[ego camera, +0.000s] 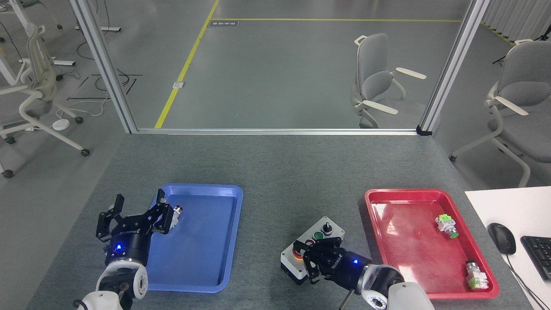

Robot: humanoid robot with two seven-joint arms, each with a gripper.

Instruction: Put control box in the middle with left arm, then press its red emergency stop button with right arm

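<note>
Hiding red emergency stop button (298, 253) | right gripper (311, 259) covers control box (320, 234)

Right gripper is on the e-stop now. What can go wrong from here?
1. The right gripper hides most of the red emergency stop button; contact may be off-centre, glancing rather than pressing.
2. The control box sits loose on the felt tabletop, so a slanted push might slide or tip it.
3. The left gripper, open, hangs over the blue tray rim near the loose push-button; any drop could knock it.
</note>
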